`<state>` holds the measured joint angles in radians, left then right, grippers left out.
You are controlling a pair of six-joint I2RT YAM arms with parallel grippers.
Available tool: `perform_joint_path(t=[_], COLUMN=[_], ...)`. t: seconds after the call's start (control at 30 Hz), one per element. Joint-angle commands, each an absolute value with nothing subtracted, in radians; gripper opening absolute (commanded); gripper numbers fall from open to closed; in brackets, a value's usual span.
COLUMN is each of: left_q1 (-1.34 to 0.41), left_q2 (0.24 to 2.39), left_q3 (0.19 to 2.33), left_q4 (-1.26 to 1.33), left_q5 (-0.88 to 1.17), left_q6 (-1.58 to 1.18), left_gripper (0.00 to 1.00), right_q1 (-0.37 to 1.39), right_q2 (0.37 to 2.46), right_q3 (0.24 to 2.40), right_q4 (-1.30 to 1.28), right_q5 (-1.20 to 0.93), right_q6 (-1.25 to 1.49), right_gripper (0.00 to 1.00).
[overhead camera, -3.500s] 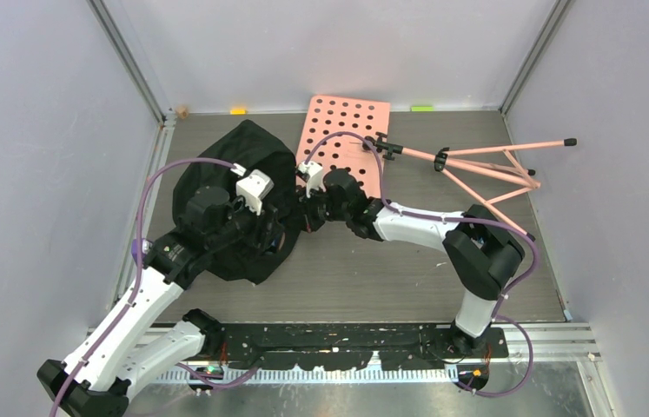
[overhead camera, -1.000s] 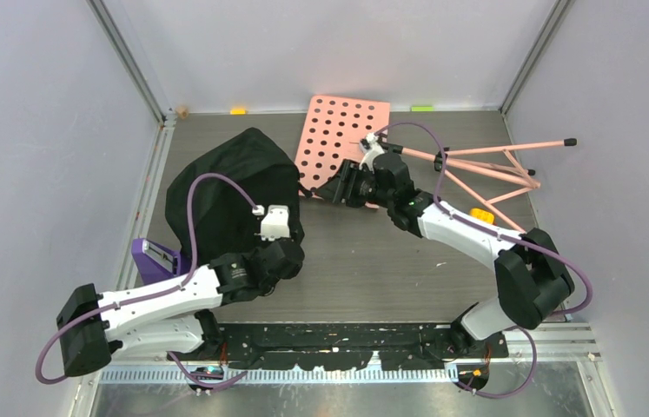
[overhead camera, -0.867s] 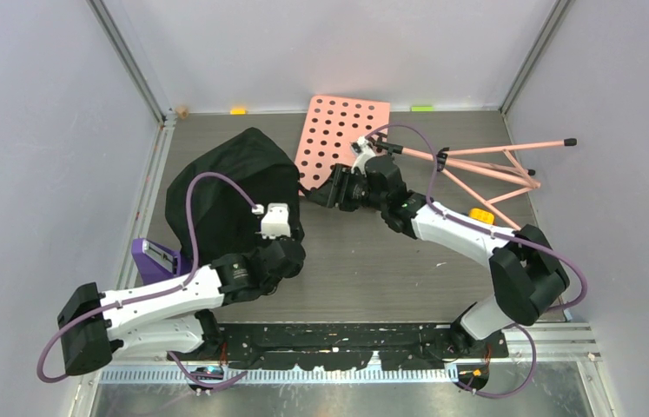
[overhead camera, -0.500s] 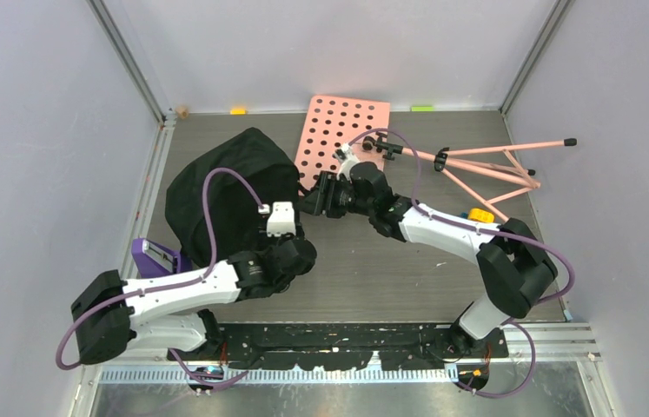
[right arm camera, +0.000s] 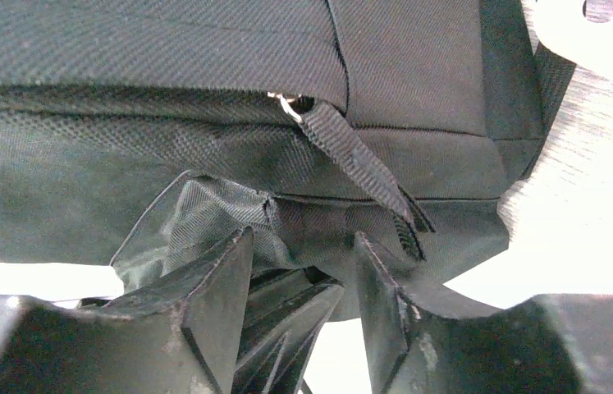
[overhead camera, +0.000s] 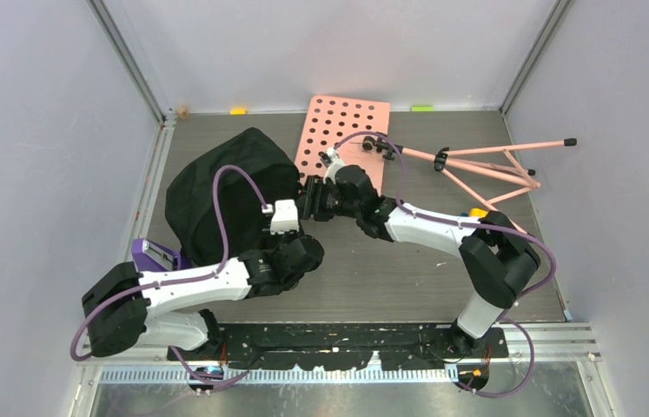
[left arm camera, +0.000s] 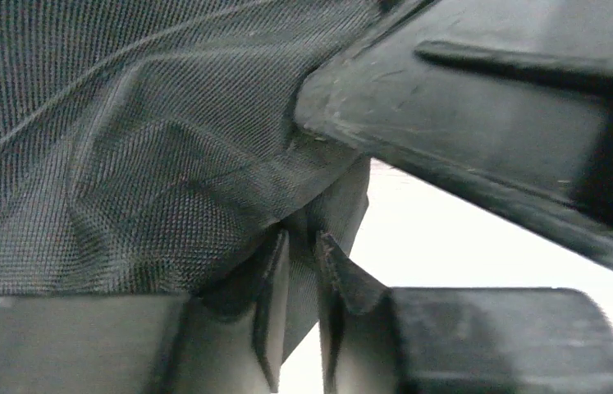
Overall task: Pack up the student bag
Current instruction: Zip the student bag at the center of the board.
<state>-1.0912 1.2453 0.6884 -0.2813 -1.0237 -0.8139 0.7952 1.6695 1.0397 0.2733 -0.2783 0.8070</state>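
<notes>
The student bag (overhead camera: 221,195), a large black soft backpack, lies left of centre in the top view. My left gripper (overhead camera: 296,254) is at its near right corner. In the left wrist view that gripper (left arm camera: 301,250) is shut on a thin fold of the bag's black fabric (left arm camera: 163,164). My right gripper (overhead camera: 306,206) is at the bag's right edge. In the right wrist view its fingers (right arm camera: 233,263) stand apart, and the right gripper (right arm camera: 303,250) has a bunch of bag fabric (right arm camera: 229,209) and a webbing strap (right arm camera: 360,164) just ahead of its tips.
A pink perforated board (overhead camera: 348,130) lies behind the right gripper, joined to a pink folding stand (overhead camera: 487,165) spread toward the right wall. A purple item (overhead camera: 154,257) sits by the bag's near left side. A small yellow object (overhead camera: 477,212) shows behind the right forearm.
The left gripper slid right along the bag's near edge and closed on the fabric. The right gripper moved left from the pink board to the bag's right edge, its jaws narrowing.
</notes>
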Motion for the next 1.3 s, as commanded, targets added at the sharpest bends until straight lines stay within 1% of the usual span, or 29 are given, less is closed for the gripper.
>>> perform_joint_path(t=[0.0, 0.03, 0.07, 0.1, 0.13, 0.17, 0.2, 0.23, 0.27, 0.33, 0.63, 0.93, 1.27], left_q1=[-1.093, -1.094, -1.094, -1.093, -1.094, -1.094, -1.094, -1.093, -1.094, -1.094, -1.093, -1.093, -1.094], left_q2=[1.234, 1.228, 1.222, 1.213, 1.203, 1.194, 1.181, 1.17, 1.158, 1.131, 0.978, 0.85, 0.827], left_q3=[0.662, 0.655, 0.65, 0.648, 0.646, 0.643, 0.64, 0.638, 0.637, 0.637, 0.667, 0.679, 0.734], left_q4=[-0.076, -0.068, -0.067, -0.073, -0.083, -0.093, -0.108, -0.127, -0.145, -0.191, -0.474, -0.619, -0.772], left_q5=[-1.113, -1.114, -1.112, -1.106, -1.1, -1.085, -1.073, -1.058, -1.043, -1.016, -0.876, -0.726, -0.617], left_q6=[-0.739, -0.733, -0.729, -0.726, -0.727, -0.73, -0.735, -0.743, -0.751, -0.765, -0.805, -0.795, -0.793], left_gripper=[0.11, 0.05, 0.0, 0.0, 0.0, 0.0, 0.0, 0.0, 0.0, 0.0, 0.0, 0.0, 0.0], right_q1=[0.8, 0.801, 0.801, 0.801, 0.801, 0.801, 0.801, 0.801, 0.801, 0.801, 0.801, 0.801, 0.801], right_q2=[1.688, 1.693, 1.695, 1.701, 1.703, 1.706, 1.708, 1.711, 1.711, 1.712, 1.704, 1.701, 1.698], right_q3=[1.097, 1.101, 1.103, 1.106, 1.108, 1.111, 1.112, 1.113, 1.113, 1.111, 1.107, 1.116, 1.117], right_q4=[0.317, 0.317, 0.318, 0.32, 0.32, 0.321, 0.322, 0.327, 0.33, 0.337, 0.331, 0.317, 0.327], right_q5=[-0.23, -0.218, -0.213, -0.203, -0.198, -0.192, -0.189, -0.184, -0.181, -0.17, -0.031, 0.068, 0.151], right_q6=[0.752, 0.733, 0.723, 0.708, 0.702, 0.688, 0.683, 0.675, 0.672, 0.665, 0.649, 0.629, 0.619], right_gripper=[0.49, 0.47, 0.41, 0.38, 0.3, 0.27, 0.18, 0.15, 0.08, 0.02, 0.01, 0.0, 0.0])
